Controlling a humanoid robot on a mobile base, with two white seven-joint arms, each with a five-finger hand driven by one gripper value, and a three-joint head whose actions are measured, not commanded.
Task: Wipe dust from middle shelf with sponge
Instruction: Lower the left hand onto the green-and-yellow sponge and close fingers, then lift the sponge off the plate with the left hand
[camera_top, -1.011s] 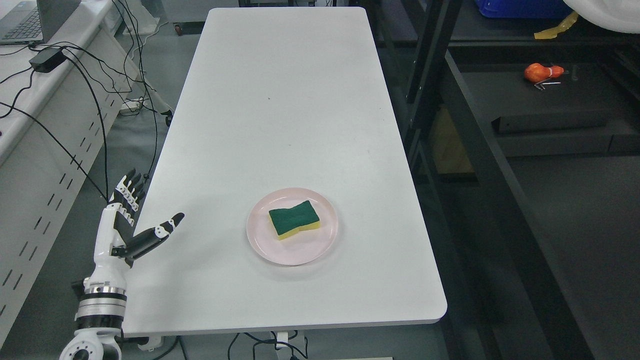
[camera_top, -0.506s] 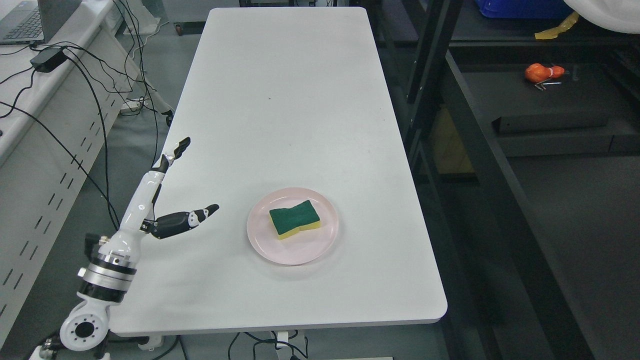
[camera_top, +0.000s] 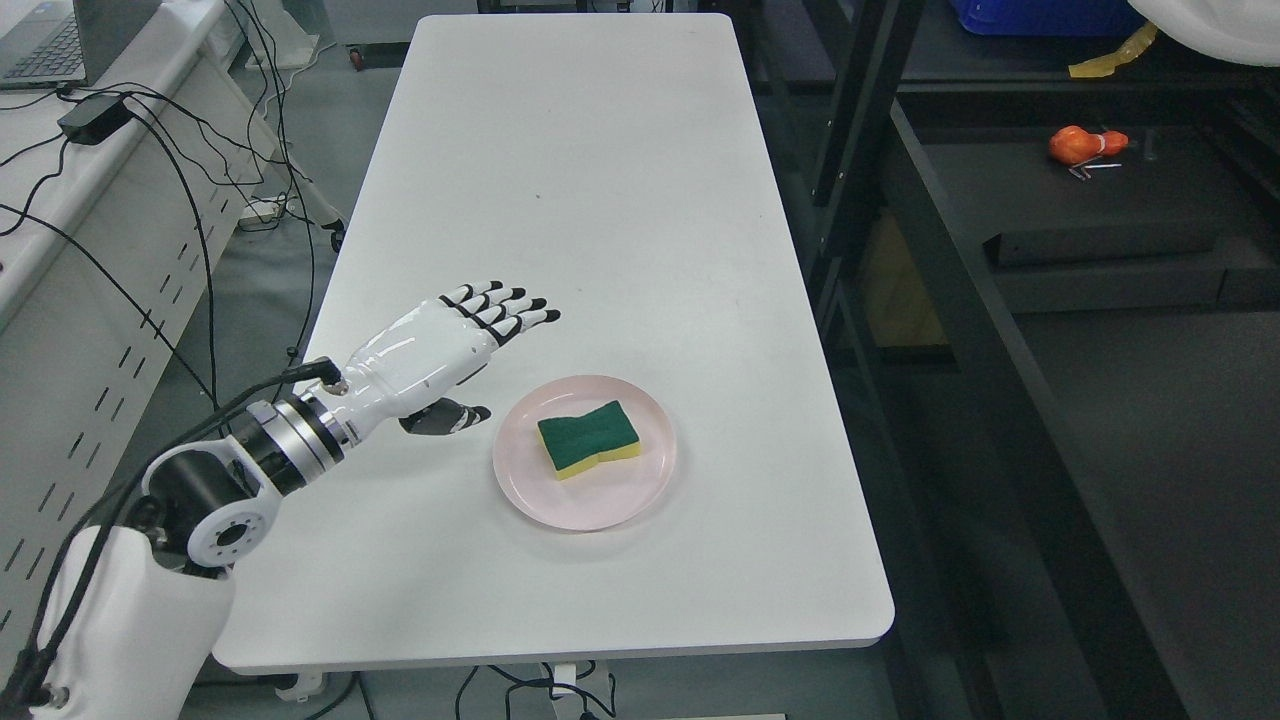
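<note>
Left hand (camera_top: 440, 345) extended over the white table (camera_top: 560, 180), back upward, fingers (camera_top: 505, 305) straight and spread (holding nothing), near the pink plate (camera_top: 520, 480) bearing the sponge (camera_top: 588, 438).

white table (camera_top: 560, 160), pink plate (camera_top: 530, 490) on it

The left arm enters from the lower left corner, its white upper segment followed by a black-and-silver wrist joint. The left hand (camera_top: 430, 355) is extended with the back of the palm facing up. The four fingers (camera_top: 505, 305) are straight, held side by side and slightly spread, their black tips pointing up and to the right. The thumb (camera_top: 450, 418) lies below the palm, apart from the fingers, pointing right. The hand holds nothing. The right arm does not appear in the head view.
</note>
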